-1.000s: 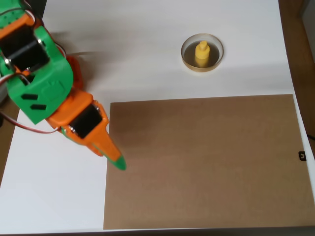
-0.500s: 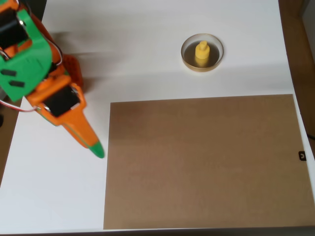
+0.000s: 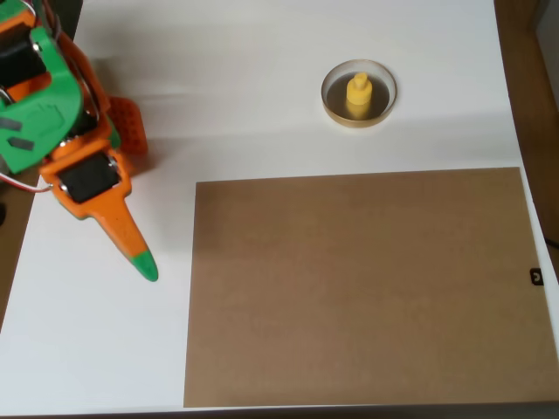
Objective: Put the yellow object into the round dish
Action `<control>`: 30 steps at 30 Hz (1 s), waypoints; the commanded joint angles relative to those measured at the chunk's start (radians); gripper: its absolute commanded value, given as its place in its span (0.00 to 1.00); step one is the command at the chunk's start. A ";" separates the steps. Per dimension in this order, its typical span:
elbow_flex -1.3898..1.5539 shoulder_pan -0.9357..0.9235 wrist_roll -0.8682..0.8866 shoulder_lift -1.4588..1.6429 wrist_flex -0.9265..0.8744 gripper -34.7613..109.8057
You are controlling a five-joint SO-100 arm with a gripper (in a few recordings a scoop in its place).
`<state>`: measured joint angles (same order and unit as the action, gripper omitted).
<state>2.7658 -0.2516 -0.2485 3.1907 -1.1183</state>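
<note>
The yellow object (image 3: 358,94) stands upright inside the round dish (image 3: 334,107), a small tan-rimmed dish on the white surface at the upper right of the overhead view. My gripper (image 3: 141,262), orange with a green tip, is far off at the left, over the white surface just left of the brown board. Its jaws are part open, with nothing between them. The orange and green arm (image 3: 48,105) runs from it up to the top left corner.
A large brown board (image 3: 358,284) covers the lower right of the white table (image 3: 244,78). An orange perforated piece (image 3: 127,125) sits beside the arm at the left. The table's left edge (image 3: 22,253) runs close to the gripper.
The arm has swung left and back, carrying the part-open gripper off the brown board's left edge onto the white surface. The yellow object and dish have stayed put.
</note>
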 commanded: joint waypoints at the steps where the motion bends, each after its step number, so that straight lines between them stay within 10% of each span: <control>1: 0.040 0.018 0.000 0.072 -0.011 0.40; 30: 0.167 0.009 0.037 0.072 0.035 0.41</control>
<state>2.9391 -0.2301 -0.2132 3.2336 -1.0983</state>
